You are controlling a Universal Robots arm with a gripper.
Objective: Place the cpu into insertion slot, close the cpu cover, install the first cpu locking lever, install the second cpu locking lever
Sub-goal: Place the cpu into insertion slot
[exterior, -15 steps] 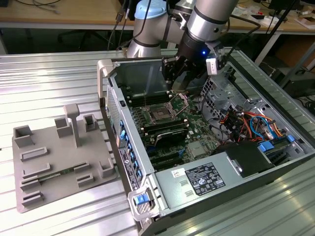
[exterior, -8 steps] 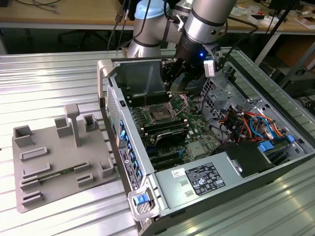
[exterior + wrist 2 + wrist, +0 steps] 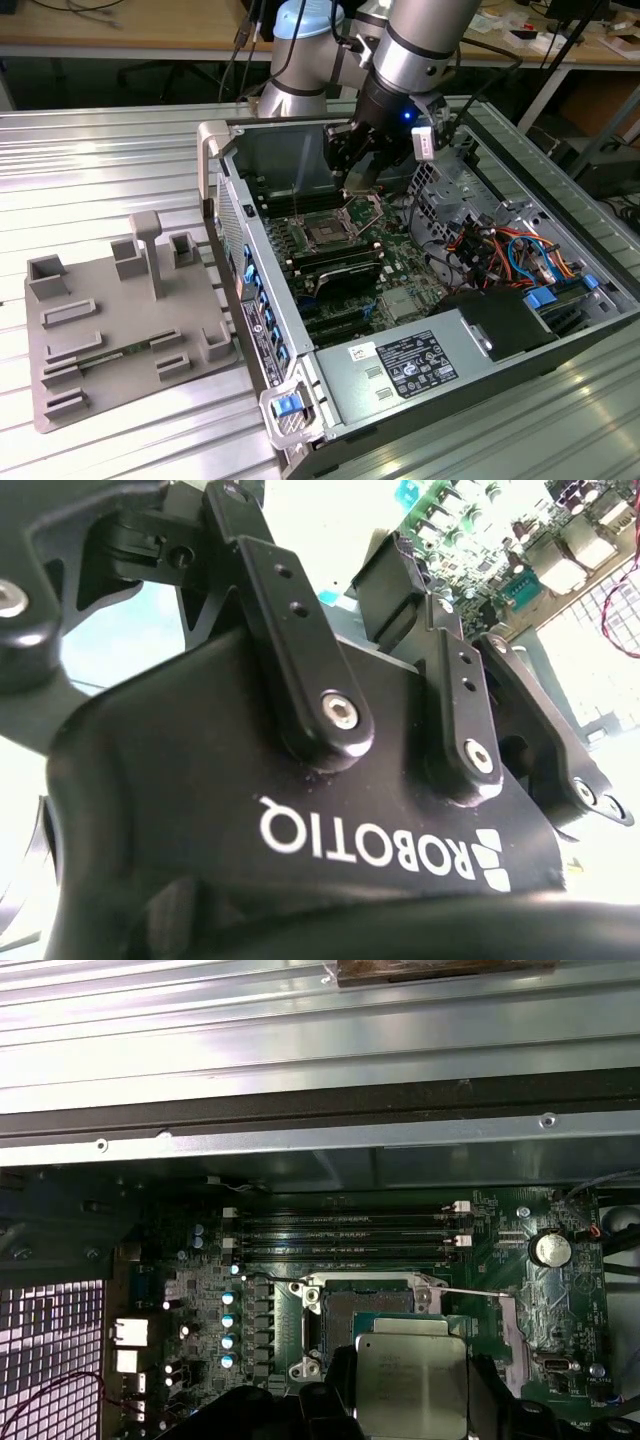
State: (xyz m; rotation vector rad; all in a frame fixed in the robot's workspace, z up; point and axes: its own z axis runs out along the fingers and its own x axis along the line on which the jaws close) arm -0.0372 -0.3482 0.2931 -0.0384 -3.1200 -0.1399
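Note:
My gripper (image 3: 362,172) hangs inside the open computer case, just above the board. It is shut on the cpu (image 3: 410,1375), a flat silver square held between the two dark fingers (image 3: 338,1392) in the first wrist view. The insertion slot (image 3: 352,1315) lies directly beyond the chip's edge, its dark square centre bare inside a thin metal rim. In the exterior view the insertion slot (image 3: 328,233) sits a short way below and to the left of the gripper. The cpu cover (image 3: 512,1345) stands swung open beside the slot. The second wrist view shows the black gripper body (image 3: 300,810) close up.
Long black memory slots (image 3: 345,1232) run past the socket, with a coin battery (image 3: 551,1250) near them. The case walls (image 3: 240,215) enclose the board, coloured cables (image 3: 500,245) and a power supply (image 3: 410,365). A grey fixture plate (image 3: 120,320) lies on the ribbed metal table.

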